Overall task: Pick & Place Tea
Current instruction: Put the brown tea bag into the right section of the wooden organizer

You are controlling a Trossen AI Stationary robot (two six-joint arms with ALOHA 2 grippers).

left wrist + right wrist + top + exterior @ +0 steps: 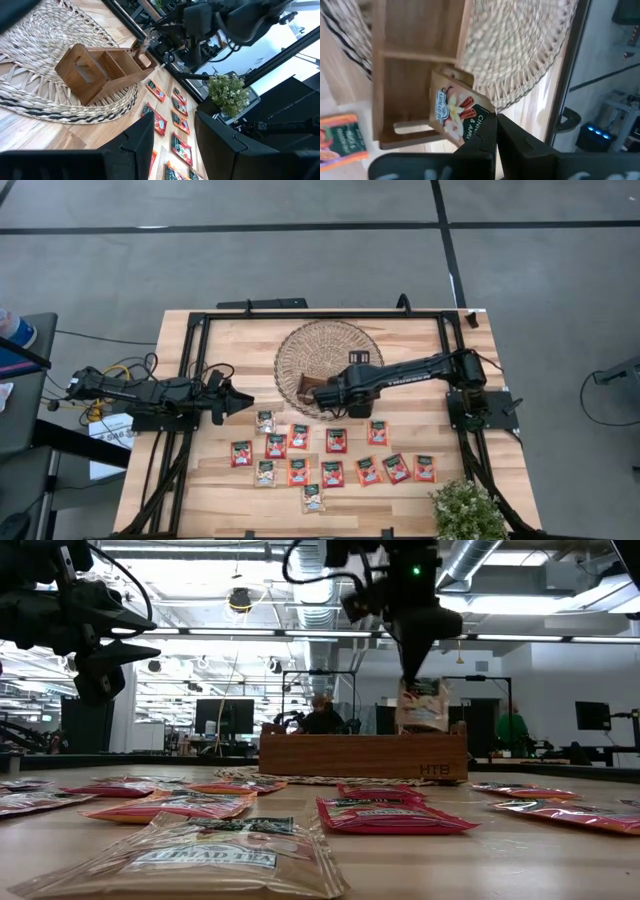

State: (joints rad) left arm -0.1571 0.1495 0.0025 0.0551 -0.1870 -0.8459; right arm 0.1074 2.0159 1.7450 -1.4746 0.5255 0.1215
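A brown wooden divided tray (303, 390) stands on a round woven mat (300, 350) at the table's far middle. My right gripper (320, 392) hangs over the tray, shut on a whitish-beige tea sachet (457, 112) that also shows in the low view (422, 705). Several red-orange tea sachets (336, 440) and a few pale ones (313, 498) lie flat on the near half of the table. My left gripper (175, 145) waits level at the table's left side, open, with nothing between its fingers. My right gripper pinches the sachet's upper edge (481, 119) between its two fingers (485, 145), which come slanting down from above and from the table's right. The sachet hangs below the fingers over a tray compartment (410, 85), its lower edge (420, 727) about level with the tray's rim.
A small potted plant (467, 510) stands at the near right corner. A black frame (320, 313) runs along the table's edges. Bare wood lies between the mat and the rows of sachets. A person (322, 715) sits in the room behind the table.
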